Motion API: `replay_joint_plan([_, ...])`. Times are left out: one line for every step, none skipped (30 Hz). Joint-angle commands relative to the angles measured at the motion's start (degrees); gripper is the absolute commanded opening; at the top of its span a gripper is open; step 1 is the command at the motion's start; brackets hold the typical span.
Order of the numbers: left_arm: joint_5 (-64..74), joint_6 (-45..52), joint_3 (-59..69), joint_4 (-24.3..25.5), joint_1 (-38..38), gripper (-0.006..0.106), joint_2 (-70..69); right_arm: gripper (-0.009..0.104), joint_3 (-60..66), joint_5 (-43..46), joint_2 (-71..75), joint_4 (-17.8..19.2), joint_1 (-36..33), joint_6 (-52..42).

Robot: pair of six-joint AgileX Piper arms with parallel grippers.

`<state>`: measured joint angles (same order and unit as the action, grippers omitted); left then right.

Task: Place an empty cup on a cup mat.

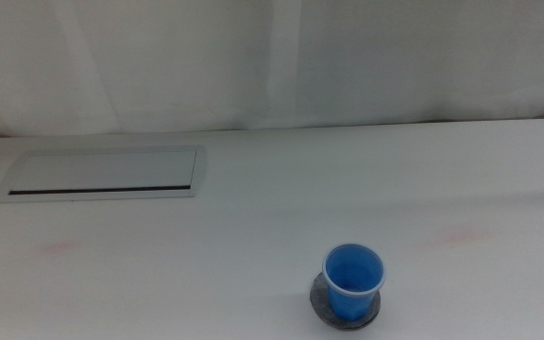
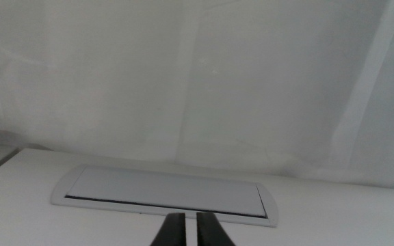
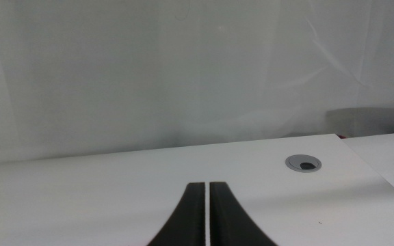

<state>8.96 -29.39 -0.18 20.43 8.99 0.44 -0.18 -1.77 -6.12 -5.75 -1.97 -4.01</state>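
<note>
Silver-grey, the slotted panel [image 1: 102,176] is lying at the left of the white worktop [image 1: 253,236], faced by the left end effector [image 2: 189,231] with jaws nearly touching, holding nothing. Rightward, the blue cup [image 1: 354,280] is standing upright on the cup mat [image 1: 323,300], slightly off-centre. The right end effector [image 3: 206,215] is waiting likewise narrow and empty; a careless sweep could be tipping the light cup.

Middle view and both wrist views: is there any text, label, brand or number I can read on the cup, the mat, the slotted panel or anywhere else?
None: no readable text in any view.
The cup: plain blue, no print visible.
The cup mat: mottled grey, no marking.
The slotted panel: bare silver-grey, no label.
The round grommet: no lettering visible.
Left gripper and right gripper: dark fingers, unmarked.
</note>
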Motion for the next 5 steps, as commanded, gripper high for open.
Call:
replay_joint_plan([-0.8, 0.3, 2.2, 0.1, -0.2, -0.003, -2.2, -0.003, 2.2, 0.5, 0.2, 0.2, 0.3, -0.3])
replay_joint_plan([-0.8, 0.3, 2.2, 0.1, -0.2, -0.003, -2.2, -0.003, 2.2, 0.5, 0.2, 0.2, 0.3, -0.3])
replay_joint_plan([-0.8, 0.3, 2.2, 0.1, -0.2, -0.003, -2.2, -0.003, 2.2, 0.5, 0.2, 0.2, 0.3, -0.3])
replay_joint_plan([-0.8, 0.3, 2.2, 0.1, -0.2, -0.003, -2.2, -0.003, 2.2, 0.5, 0.2, 0.2, 0.3, -0.3])
replay_joint_plan([-0.8, 0.3, 2.2, 0.1, -0.2, -0.003, -2.2, -0.003, 2.2, 0.5, 0.2, 0.2, 0.3, -0.3])
